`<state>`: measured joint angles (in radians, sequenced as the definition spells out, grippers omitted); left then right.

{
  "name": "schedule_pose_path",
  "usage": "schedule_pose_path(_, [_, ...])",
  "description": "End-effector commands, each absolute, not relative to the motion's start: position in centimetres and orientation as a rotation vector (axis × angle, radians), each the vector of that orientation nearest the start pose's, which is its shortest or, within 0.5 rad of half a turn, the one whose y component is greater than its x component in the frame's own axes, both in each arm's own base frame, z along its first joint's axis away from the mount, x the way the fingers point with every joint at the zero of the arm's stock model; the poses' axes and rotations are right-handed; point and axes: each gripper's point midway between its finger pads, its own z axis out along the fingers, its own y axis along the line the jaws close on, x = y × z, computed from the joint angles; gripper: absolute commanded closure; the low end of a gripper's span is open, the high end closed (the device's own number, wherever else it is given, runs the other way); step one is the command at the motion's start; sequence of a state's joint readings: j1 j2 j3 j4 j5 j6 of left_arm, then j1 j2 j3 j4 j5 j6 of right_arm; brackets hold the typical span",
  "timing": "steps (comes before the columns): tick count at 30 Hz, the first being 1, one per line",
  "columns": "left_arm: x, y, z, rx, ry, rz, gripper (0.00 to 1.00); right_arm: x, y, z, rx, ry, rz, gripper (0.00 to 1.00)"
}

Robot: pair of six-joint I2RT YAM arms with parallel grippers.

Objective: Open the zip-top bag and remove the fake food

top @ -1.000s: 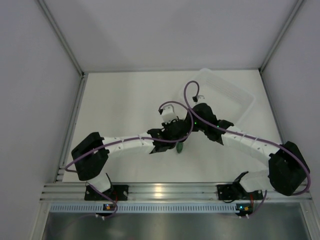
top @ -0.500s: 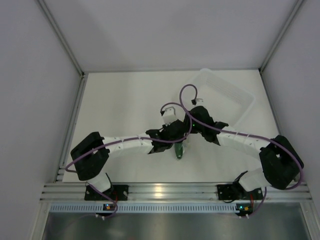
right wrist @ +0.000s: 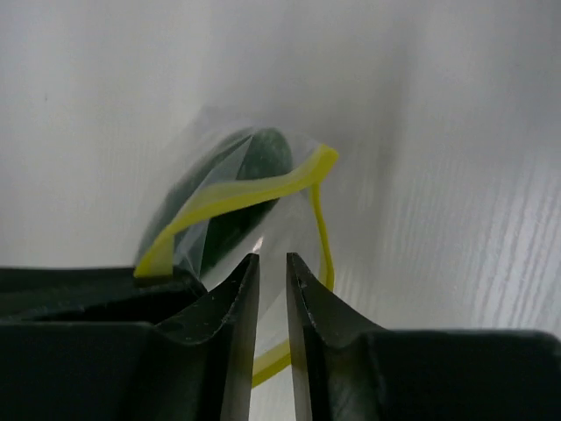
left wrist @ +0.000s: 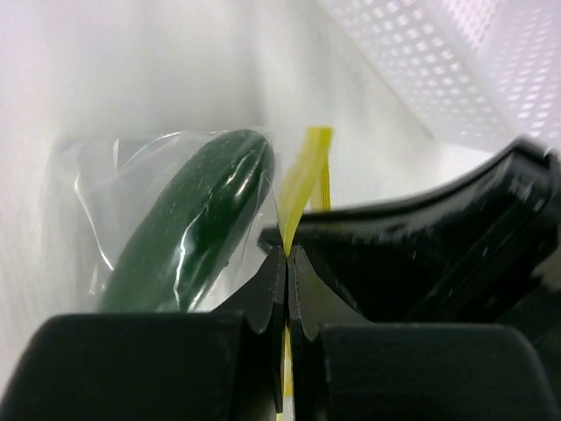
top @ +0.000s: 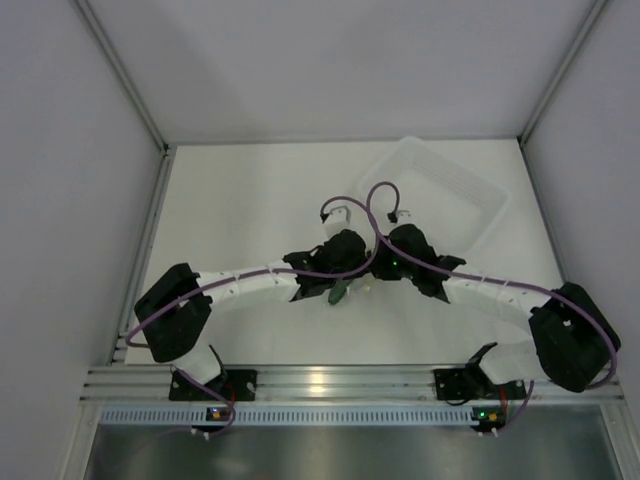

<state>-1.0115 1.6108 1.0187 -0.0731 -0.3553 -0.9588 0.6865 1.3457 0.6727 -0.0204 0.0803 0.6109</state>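
Observation:
The zip-top bag (left wrist: 96, 202) is a clear crinkly pouch with a yellow-green zip strip (left wrist: 302, 175). The fake food (left wrist: 197, 224), a dark green cucumber-like piece, lies inside it. My left gripper (left wrist: 287, 254) is shut on the zip strip. In the right wrist view the strip (right wrist: 245, 189) spreads into an open loop with the fake food (right wrist: 241, 167) behind it. My right gripper (right wrist: 272, 260) stands at the bag's mouth, jaws a narrow gap apart, clear film and strip showing in the gap. From above, the two grippers (top: 342, 283) (top: 370, 283) meet over the bag (top: 338, 293).
A rigid clear rectangular bin (top: 450, 190) stands at the back right, just beyond the right arm; its perforated wall (left wrist: 456, 70) shows in the left wrist view. Grey walls close in the white table (top: 240, 210) on three sides.
Both grippers and the bag have shifted a little toward the near edge. The green piece now shows left of where it was.

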Motion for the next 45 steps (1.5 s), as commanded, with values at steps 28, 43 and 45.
schedule_pose_path(28, [26.5, -37.6, 12.4, -0.492, 2.068, -0.907, 1.0, 27.2, 13.1, 9.8, -0.138, 2.439, 0.089, 0.85])
schedule_pose_path(43, [26.6, -38.7, 11.3, -0.42, 2.095, -0.892, 1.0, 27.0, 21.8, 15.0, -0.125, 2.245, 0.495, 0.85])
schedule_pose_path(45, [26.5, -38.8, 11.4, -0.413, 2.098, -0.9, 1.0, 26.7, 22.7, 14.7, -0.134, 2.237, 0.514, 0.84])
